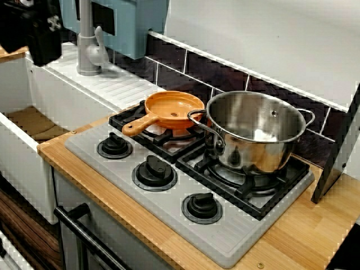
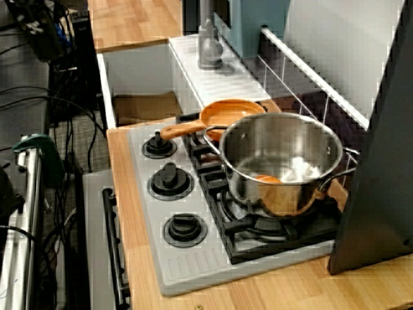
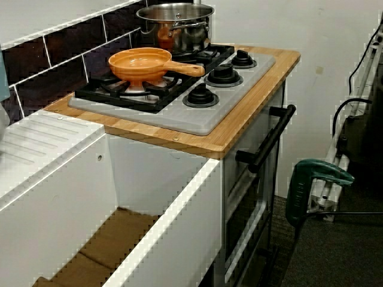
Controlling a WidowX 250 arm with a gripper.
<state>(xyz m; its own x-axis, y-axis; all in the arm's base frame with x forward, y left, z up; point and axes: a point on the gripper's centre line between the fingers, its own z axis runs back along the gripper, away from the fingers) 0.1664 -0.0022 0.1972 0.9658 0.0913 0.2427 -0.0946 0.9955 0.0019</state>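
The hand (image 1: 39,31) hangs in front of the sink (image 1: 62,98), grip state unclear; the orange pan (image 1: 173,109) lies to its right, handle pointing near and left.

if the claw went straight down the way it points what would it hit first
Likely the floor in front of the sink, though depth is unclear from this view.
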